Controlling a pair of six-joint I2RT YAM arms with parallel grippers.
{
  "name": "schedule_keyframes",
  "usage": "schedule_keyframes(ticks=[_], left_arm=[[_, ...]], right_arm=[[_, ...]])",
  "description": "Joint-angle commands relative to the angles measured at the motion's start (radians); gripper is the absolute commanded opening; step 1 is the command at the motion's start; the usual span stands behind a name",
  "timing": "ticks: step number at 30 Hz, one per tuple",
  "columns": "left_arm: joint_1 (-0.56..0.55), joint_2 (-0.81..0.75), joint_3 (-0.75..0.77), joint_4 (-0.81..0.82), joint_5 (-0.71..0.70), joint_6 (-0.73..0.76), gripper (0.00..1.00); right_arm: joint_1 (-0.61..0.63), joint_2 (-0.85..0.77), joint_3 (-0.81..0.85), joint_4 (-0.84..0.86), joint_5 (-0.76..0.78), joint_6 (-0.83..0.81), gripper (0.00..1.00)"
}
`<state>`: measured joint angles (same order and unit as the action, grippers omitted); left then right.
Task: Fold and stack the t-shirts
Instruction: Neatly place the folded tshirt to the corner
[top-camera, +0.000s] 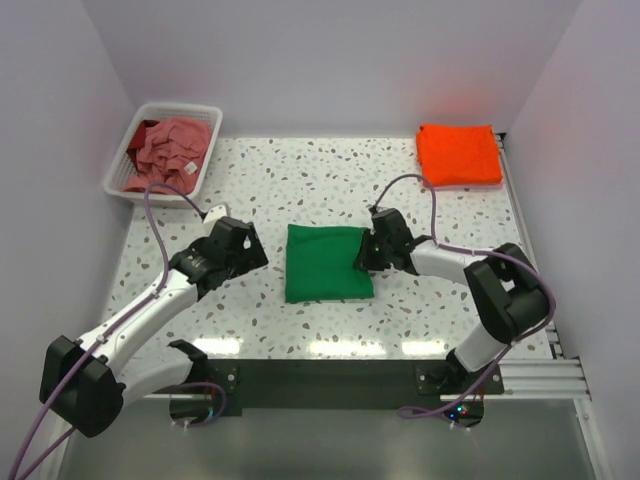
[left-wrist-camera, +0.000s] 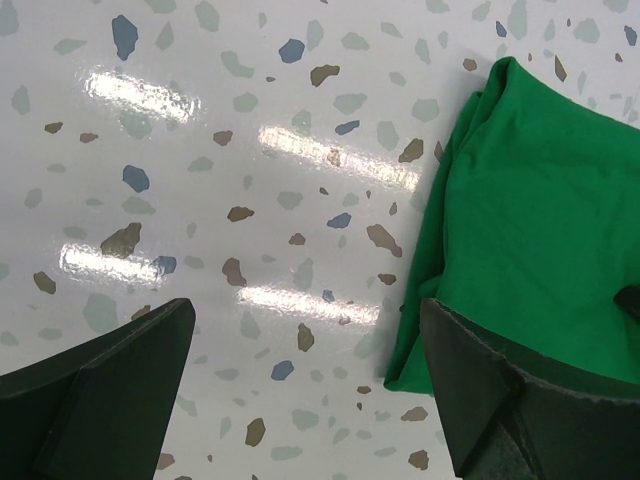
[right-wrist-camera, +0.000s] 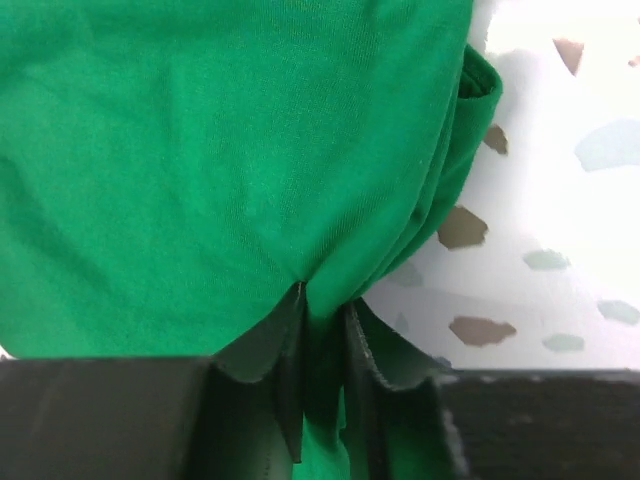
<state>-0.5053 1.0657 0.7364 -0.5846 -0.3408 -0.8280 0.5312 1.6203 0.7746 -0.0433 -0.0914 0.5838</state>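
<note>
The right claw (right-wrist-camera: 325, 300) is closed tight on a pinch of the green shirt (top-camera: 325, 262) at its right edge. That shirt lies folded flat in the middle of the desk (top-camera: 300, 180), nearly square, its slightly longer side running left to right. The left claw (left-wrist-camera: 308, 310) is spread wide and holds nothing, over bare desk just beside the shirt's left edge. The orange shirt (top-camera: 458, 153) sits folded at the far right corner. The pink shirt (top-camera: 170, 148) lies crumpled in the white basket (top-camera: 122, 170) at the far left.
</note>
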Motion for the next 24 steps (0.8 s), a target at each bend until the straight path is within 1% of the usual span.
schedule_keyframes(ticks=[1,3,5,6,11,12,15,16,17,19,24], left_arm=[[0.005,-0.003,0.003,0.032,-0.02,-0.011,1.0],[0.007,-0.003,0.004,0.029,-0.026,-0.011,1.0],[0.007,0.0,0.008,0.029,-0.03,-0.014,1.0],[0.007,0.002,0.009,0.026,-0.03,-0.014,1.0],[0.01,0.019,0.02,0.011,-0.046,-0.016,1.0],[0.01,0.022,0.023,0.008,-0.052,-0.014,1.0],[0.014,0.023,0.024,0.009,-0.058,-0.008,1.0],[0.016,0.025,0.027,0.009,-0.06,-0.005,1.0],[0.019,0.027,0.027,0.011,-0.063,-0.005,1.0],[0.021,0.036,0.035,0.009,-0.066,-0.005,1.0],[0.027,0.063,0.06,0.009,-0.072,-0.002,1.0]], right_arm=[[0.012,0.055,0.025,-0.017,0.028,-0.041,0.12],[0.012,0.059,0.054,-0.006,0.083,-0.115,0.0],[0.012,0.061,0.099,-0.019,0.139,-0.169,0.0],[0.012,0.065,0.12,-0.024,0.175,-0.227,0.0],[0.012,0.076,0.273,-0.059,0.263,-0.403,0.0],[0.012,0.09,0.299,-0.07,0.31,-0.47,0.0],[0.01,0.122,0.416,-0.119,0.398,-0.577,0.0],[0.009,0.15,0.47,-0.125,0.473,-0.617,0.0],[0.009,0.164,0.5,-0.151,0.499,-0.668,0.0],[0.003,0.203,0.569,-0.168,0.55,-0.702,0.0],[-0.057,0.274,0.687,-0.181,0.553,-0.774,0.0]])
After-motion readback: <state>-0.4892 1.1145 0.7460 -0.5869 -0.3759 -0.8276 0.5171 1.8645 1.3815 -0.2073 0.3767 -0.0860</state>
